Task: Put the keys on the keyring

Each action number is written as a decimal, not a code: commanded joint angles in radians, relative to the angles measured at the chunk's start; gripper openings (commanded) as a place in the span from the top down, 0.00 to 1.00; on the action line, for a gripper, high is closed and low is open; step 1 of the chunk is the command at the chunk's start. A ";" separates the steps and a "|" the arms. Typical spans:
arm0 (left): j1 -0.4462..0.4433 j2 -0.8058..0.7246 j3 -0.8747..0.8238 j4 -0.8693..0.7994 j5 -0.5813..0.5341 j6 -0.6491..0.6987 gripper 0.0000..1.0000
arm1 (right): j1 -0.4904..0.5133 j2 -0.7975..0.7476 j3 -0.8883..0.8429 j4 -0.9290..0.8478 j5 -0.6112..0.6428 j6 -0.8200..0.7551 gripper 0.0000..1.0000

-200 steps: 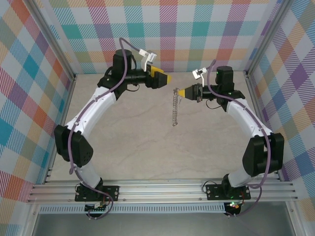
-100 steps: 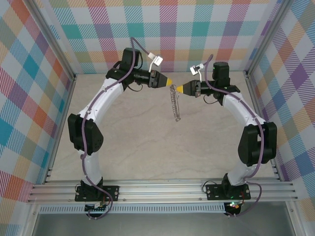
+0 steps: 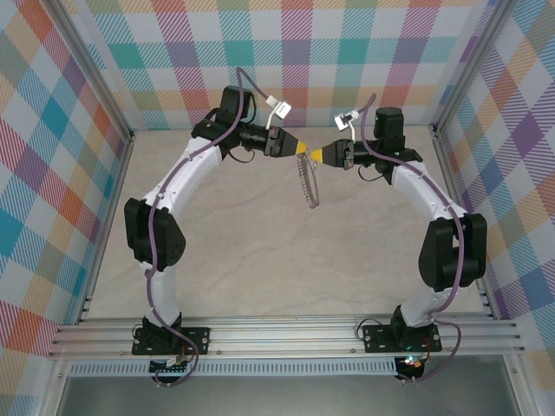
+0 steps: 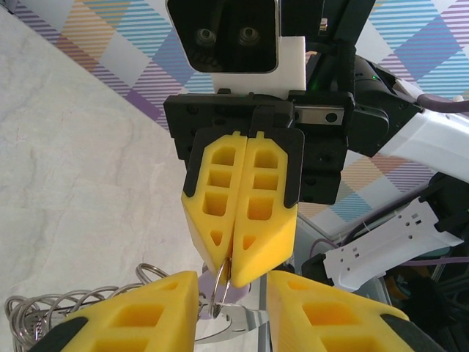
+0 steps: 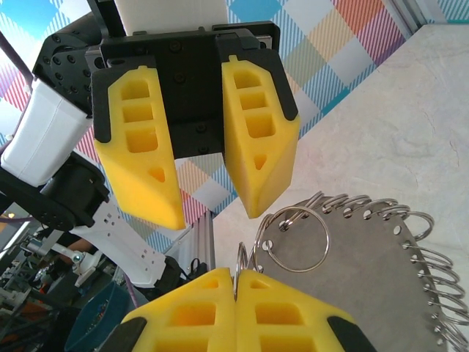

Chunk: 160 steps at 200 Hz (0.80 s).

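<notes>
Closing in since the earlier frames, the left gripper (image 3: 300, 146) faces the right gripper (image 3: 311, 157) nearly tip to tip, near the far edge of the tabletop (image 3: 225, 251). Its fingers (image 5: 143, 158) stand slightly apart, gripping nothing. Right fingers (image 5: 194, 312), pressed together, pinch a wire ring of the keyring (image 3: 308, 184), whose long axis runs toward the near edge. Right wrist view: grey disc (image 5: 366, 279) rimmed with rings. Left wrist view: lilac key (image 4: 215, 277) head just beside the pinched ring; its direction cannot be told.
</notes>
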 commanded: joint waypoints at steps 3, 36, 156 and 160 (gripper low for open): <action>-0.016 0.019 0.035 -0.014 0.033 0.015 0.70 | -0.004 -0.003 0.041 0.035 -0.046 -0.003 1.00; -0.021 0.019 0.038 -0.030 0.026 0.030 0.71 | -0.004 -0.001 0.044 0.034 -0.041 -0.004 1.00; -0.042 0.033 0.050 -0.070 0.038 0.065 0.80 | -0.004 0.005 0.046 0.044 -0.032 0.003 1.00; -0.042 0.034 0.051 -0.070 0.039 0.065 0.82 | -0.004 0.006 0.046 0.044 -0.032 0.003 1.00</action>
